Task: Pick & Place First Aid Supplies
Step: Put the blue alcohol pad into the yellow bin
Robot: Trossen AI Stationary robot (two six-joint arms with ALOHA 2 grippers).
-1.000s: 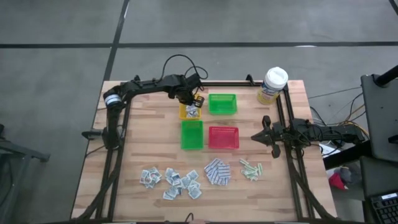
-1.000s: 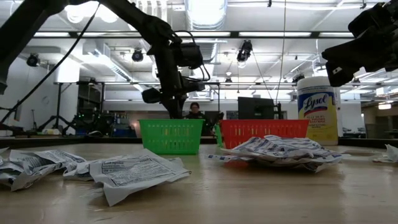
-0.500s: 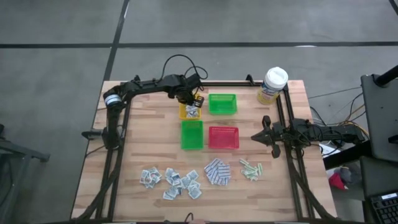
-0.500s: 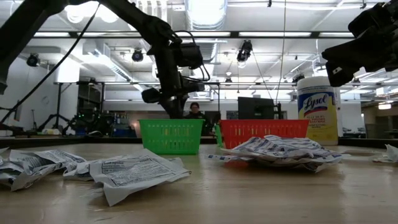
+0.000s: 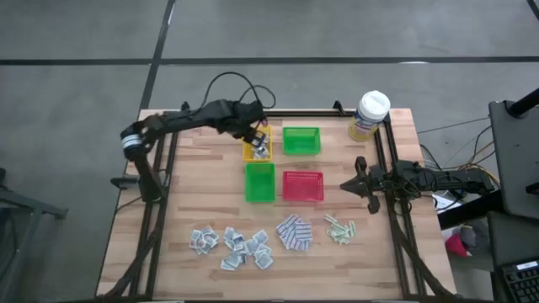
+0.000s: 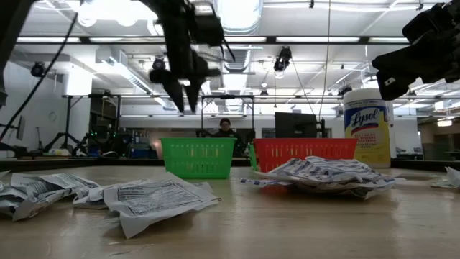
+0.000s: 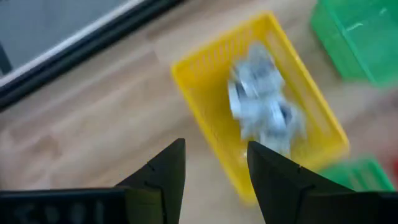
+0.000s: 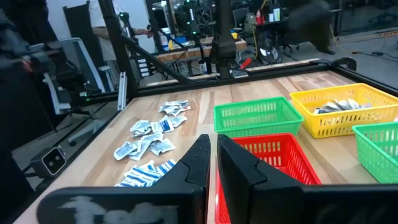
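A yellow tray (image 5: 258, 150) (image 7: 205, 118) at the far middle of the table holds white-grey sachets (image 7: 261, 106). My left gripper (image 5: 255, 135) (image 7: 214, 165) hangs above the tray's far left side, pointing steeply down. It is open with nothing between its fingers. Loose sachets (image 5: 232, 244), blue-and-white pads (image 5: 294, 233) and pale green strips (image 5: 339, 228) lie flat in a row near the front edge. My right gripper (image 5: 344, 184) (image 8: 213, 155) waits level at the table's right edge, shut and holding nothing.
Two green trays (image 5: 301, 140) (image 5: 260, 182) and a red tray (image 5: 302, 185) stand beside the yellow one. A yellow canister with a white lid (image 5: 368, 115) stands at the far right corner. A black frame rail runs along the far edge. People show in the room beyond.
My left gripper has risen from just over the yellow tray and drawn back toward the table's far left. In the low view its fingers now stand apart where they were together. The sachets stay in the tray.
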